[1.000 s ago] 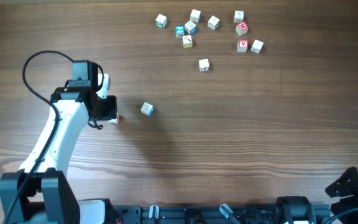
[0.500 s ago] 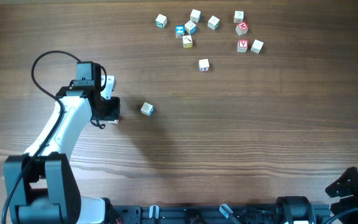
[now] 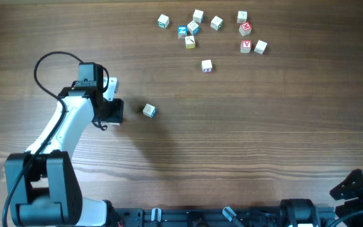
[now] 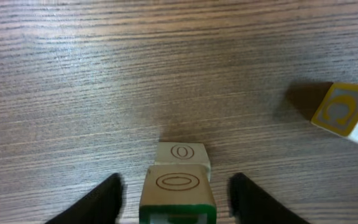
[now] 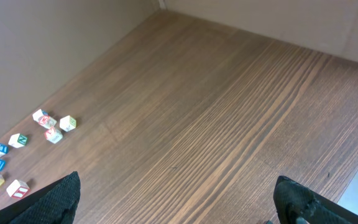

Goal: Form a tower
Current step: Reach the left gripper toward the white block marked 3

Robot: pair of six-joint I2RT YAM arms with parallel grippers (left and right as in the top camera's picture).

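In the left wrist view the tower stands between my left gripper's jaws, and its top cube is whitish with an oval print and a green-edged near face. A second oval-printed cube shows right behind it; how the two rest on each other I cannot tell. The jaws are open, with a gap on each side of the cube. Seen from overhead, the left gripper covers the tower. My right gripper is open with nothing in it, above bare wood near the table's front right corner.
One loose cube lies just right of the left gripper; the left wrist view shows this cube with a yellow print. Another single cube sits farther back. Several cubes are scattered along the far edge.
The left gripper's jaws have spread apart and let go of the top cube. The left arm shifted slightly to the right. The right arm has not moved.
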